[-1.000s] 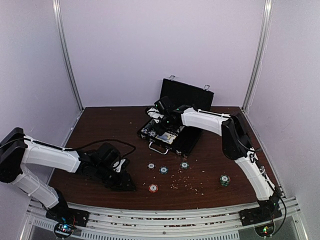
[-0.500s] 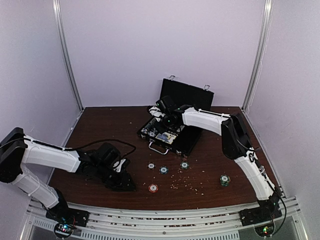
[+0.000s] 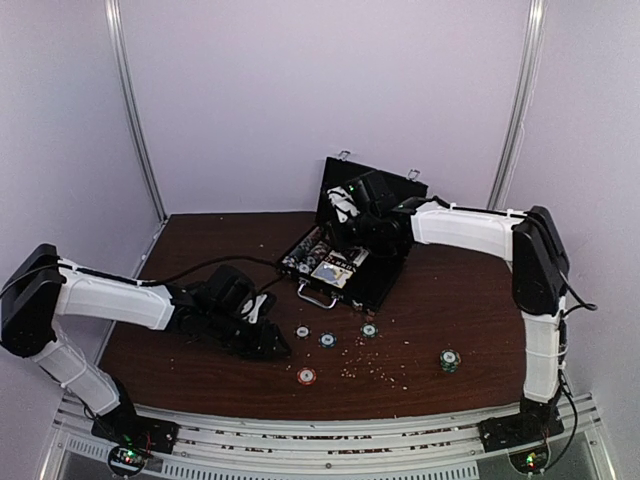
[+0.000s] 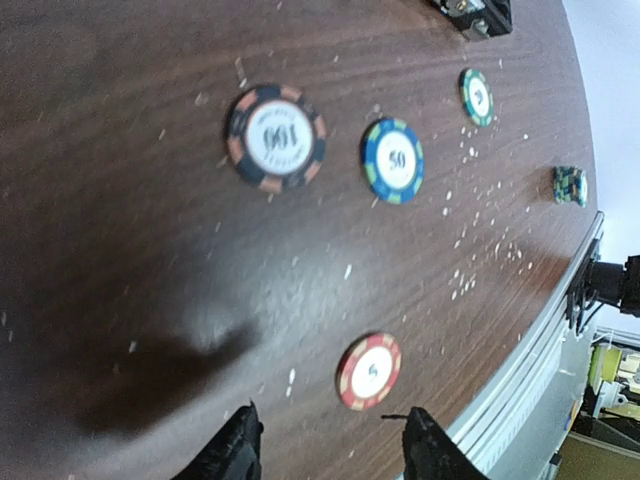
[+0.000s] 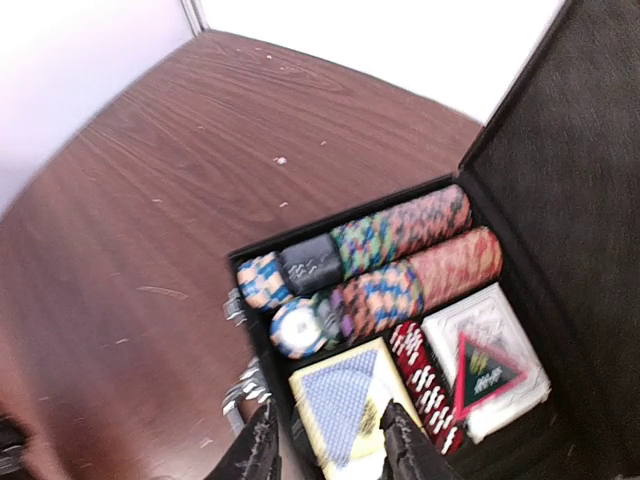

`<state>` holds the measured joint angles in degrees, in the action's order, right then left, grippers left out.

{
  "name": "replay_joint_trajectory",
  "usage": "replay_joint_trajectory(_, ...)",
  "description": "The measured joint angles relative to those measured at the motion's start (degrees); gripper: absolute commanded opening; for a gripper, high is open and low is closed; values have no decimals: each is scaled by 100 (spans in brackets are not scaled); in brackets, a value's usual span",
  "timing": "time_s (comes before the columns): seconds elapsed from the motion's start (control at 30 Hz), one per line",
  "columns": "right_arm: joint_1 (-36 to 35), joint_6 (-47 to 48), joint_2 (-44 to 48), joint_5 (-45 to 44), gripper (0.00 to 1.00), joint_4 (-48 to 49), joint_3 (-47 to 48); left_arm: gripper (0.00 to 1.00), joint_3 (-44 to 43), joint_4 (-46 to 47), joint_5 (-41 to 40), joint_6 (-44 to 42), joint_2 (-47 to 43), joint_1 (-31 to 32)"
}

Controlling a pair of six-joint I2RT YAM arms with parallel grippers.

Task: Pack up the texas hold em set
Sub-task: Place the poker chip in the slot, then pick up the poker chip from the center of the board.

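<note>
The texas hold em set's black case (image 3: 376,281) lies open mid-table, lid (image 3: 372,190) upright. Inside it are rows of striped chips (image 5: 400,262), a blue-patterned card deck (image 5: 340,402), red dice (image 5: 426,386) and a white deck (image 5: 486,368). My right gripper (image 5: 330,447) hangs open over the blue deck, holding nothing; it appears above the case (image 3: 347,232) from the top. Loose chips lie in front: a red one (image 4: 369,371), a black one (image 4: 275,138), a blue one (image 4: 392,160), a green one (image 4: 477,96). My left gripper (image 4: 330,452) is open and low, just short of the red chip (image 3: 306,376).
A small stack of green chips (image 3: 449,360) stands at the right front. Pale crumbs speckle the wood around the loose chips. The table's front rail (image 4: 520,380) runs close in front of the red chip. Side posts and walls enclose the table.
My right gripper has opened and pulled back and up over the case, its arm swinging right. My left gripper has slid right toward the red chip and widened a little.
</note>
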<state>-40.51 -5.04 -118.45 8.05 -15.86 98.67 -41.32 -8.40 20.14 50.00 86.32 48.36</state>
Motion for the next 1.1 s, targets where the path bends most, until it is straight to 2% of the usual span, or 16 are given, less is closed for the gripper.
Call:
replay_joint_trajectory(0.17, -20, -715, 699, 442, 35, 529, -1176, 49, -348, 291, -39, -136, 560, 13)
replay_joint_trajectory(0.5, -214, -2146, 1587, 1281, 34, 1132, -3484, 39, -787, 682, 33, -431, 1340, 372)
replay_joint_trajectory(0.8, -590, -3029, 2356, 1556, 34, 1539, -4339, 38, -577, 837, 306, -428, 1346, 846)
replay_joint_trajectory(1.1, -804, -3521, 2529, 1604, 34, 1690, -4857, 37, -131, 1318, 452, -251, 1156, 1021)
